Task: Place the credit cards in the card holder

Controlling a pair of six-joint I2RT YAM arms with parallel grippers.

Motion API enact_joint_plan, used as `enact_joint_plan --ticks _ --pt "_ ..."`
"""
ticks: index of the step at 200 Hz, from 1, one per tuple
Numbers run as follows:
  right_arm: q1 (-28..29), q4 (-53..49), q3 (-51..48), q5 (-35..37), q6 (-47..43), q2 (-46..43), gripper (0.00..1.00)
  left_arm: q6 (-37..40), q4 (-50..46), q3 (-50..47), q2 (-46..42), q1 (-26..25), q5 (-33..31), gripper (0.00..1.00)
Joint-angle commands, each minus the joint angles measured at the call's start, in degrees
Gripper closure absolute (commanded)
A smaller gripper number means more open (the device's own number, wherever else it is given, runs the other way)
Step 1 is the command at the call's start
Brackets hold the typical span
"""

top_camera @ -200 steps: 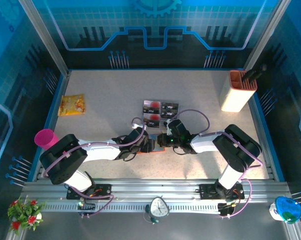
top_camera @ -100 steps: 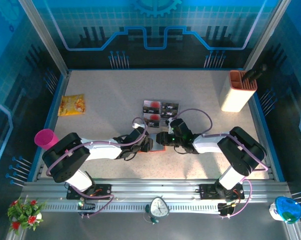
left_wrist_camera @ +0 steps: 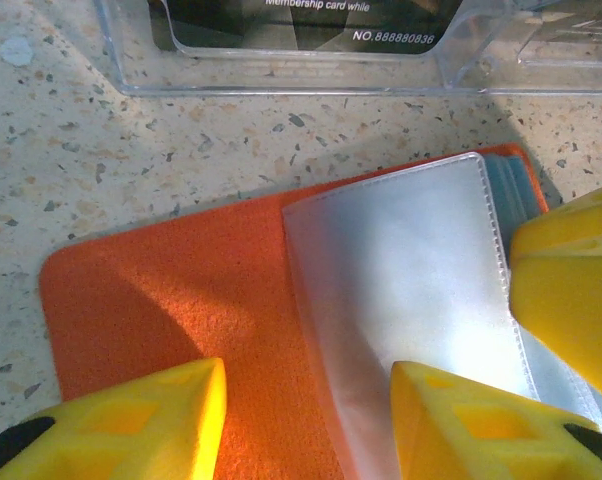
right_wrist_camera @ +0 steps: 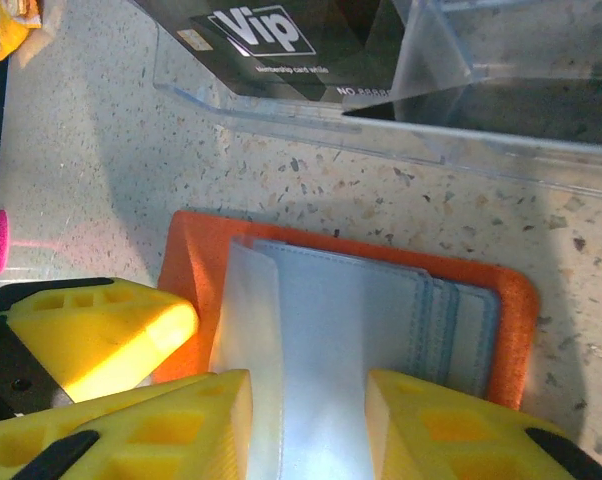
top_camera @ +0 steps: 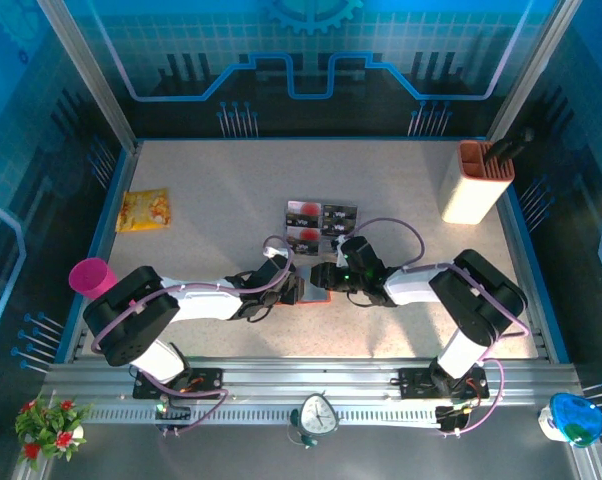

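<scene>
1. At the middle of the overhead view, toward the lower edge of the counter (top_camera: pixel 211 180), the card holder (top_camera: pixel 317 296) lies open and flat, showing as an orange strip between the two wrists.
2. Just above it in that view the credit cards (top_camera: pixel 303 213) lie side by side, black with red and white markings.
3. The left gripper (top_camera: pixel 293 290) reaches the holder from the left and the right gripper (top_camera: pixel 327 278) from the right, and the two nearly meet over it.
4. In the left wrist view the left gripper (left_wrist_camera: pixel 306 420) sits at the bottom edge with its jaws apart. One yellow finger (left_wrist_camera: pixel 171 420) is over the orange cover and the other over the frosted pocket sheet (left_wrist_camera: pixel 401 300). Nothing is clamped between them.
5. At the right edge of that view a yellow finger (left_wrist_camera: pixel 571 290) of the right gripper overlaps the pocket sheet's edge.
6. In the right wrist view the right gripper (right_wrist_camera: pixel 306 420) also has its jaws apart at the bottom edge, with the card holder (right_wrist_camera: pixel 506 330) and its stacked pockets between them. A left finger (right_wrist_camera: pixel 101 330) lies at the holder's left edge.
7. Whether any finger presses on the holder cannot be told.
8. Across the top of both wrist views runs a clear plastic tray (left_wrist_camera: pixel 281 80), apart from the holder, with a black "Vip" card (right_wrist_camera: pixel 271 40) inside.
9. At the upper right of the overhead view stands a cream-and-orange container (top_camera: pixel 473 190).
</scene>
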Motion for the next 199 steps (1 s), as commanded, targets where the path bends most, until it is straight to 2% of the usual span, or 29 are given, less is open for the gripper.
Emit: enact_joint_plan --ticks 1,67,99,132,160,199 --pt "-0.5 2.3 0.3 -2.3 1.4 1.5 0.65 0.1 -4.6 -2.6 1.1 -0.2 2.6 0.52" --pt "-0.2 1.4 2.5 -4.9 0.8 2.5 0.7 0.4 -4.4 -2.6 0.6 -0.2 2.5 0.52" --pt "0.2 0.9 3.3 -5.5 0.7 2.5 0.7 0.4 -4.9 -2.8 -1.1 -0.2 2.3 0.48" --pt "0.9 0.2 4.1 -6.2 1.1 1.6 0.68 -0.2 -6.7 -3.7 -8.3 -0.1 0.1 0.36" --pt "2.0 -1.0 4.8 -5.9 1.3 0.5 0.57 -2.0 -9.0 -4.5 -16.8 1.0 -2.2 0.27" --pt "4.1 -1.2 6.2 -5.4 2.1 0.6 0.52 -5.3 -10.3 -7.4 -26.1 4.5 -1.9 0.22"
